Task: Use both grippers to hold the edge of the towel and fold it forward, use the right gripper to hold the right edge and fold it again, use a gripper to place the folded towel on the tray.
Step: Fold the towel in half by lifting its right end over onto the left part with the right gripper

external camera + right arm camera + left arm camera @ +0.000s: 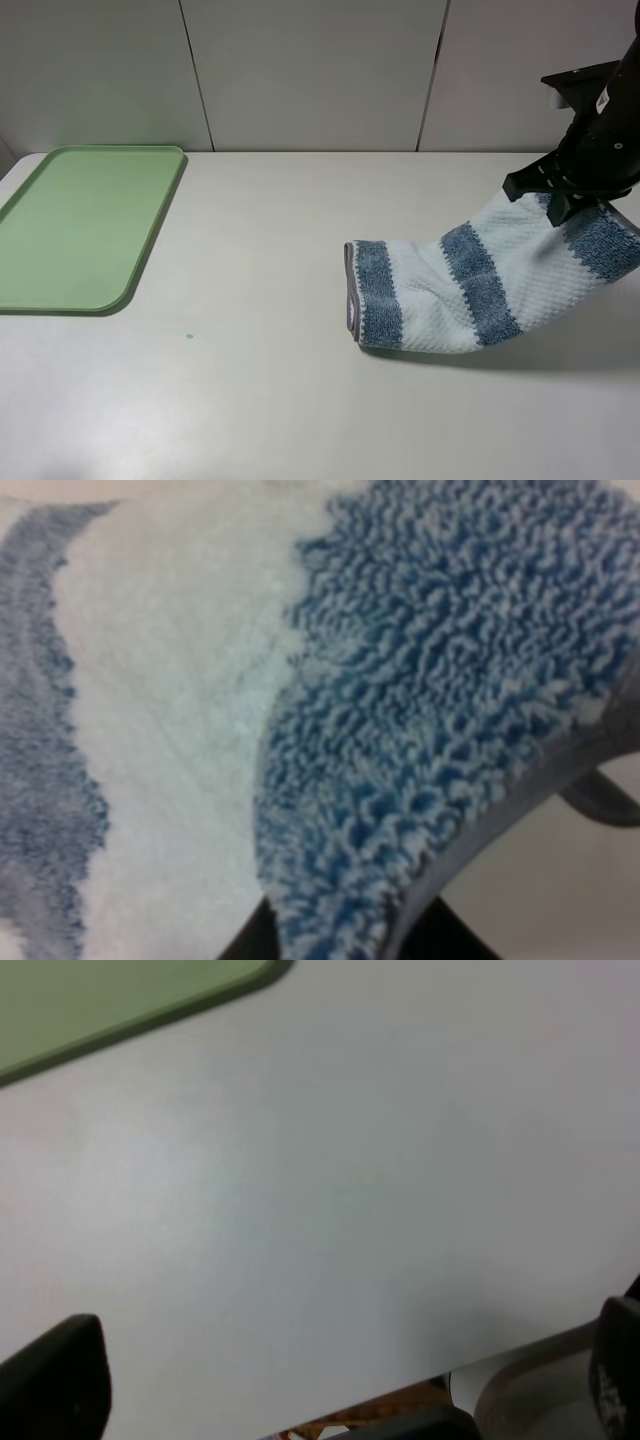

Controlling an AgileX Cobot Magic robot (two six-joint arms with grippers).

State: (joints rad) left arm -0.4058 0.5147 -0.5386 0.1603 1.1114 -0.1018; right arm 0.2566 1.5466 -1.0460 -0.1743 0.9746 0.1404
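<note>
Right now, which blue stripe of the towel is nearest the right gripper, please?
The rightmost stripe, raised at the right gripper; both others lie further left.

1. Right arm (610, 90): matte black angular housing with a small white marking.
2. Right gripper (558, 198): black, blocky body.
3. Left gripper (335, 1385): matte black rounded fingers (55, 1380); the right one carries faint pale markings.
</note>
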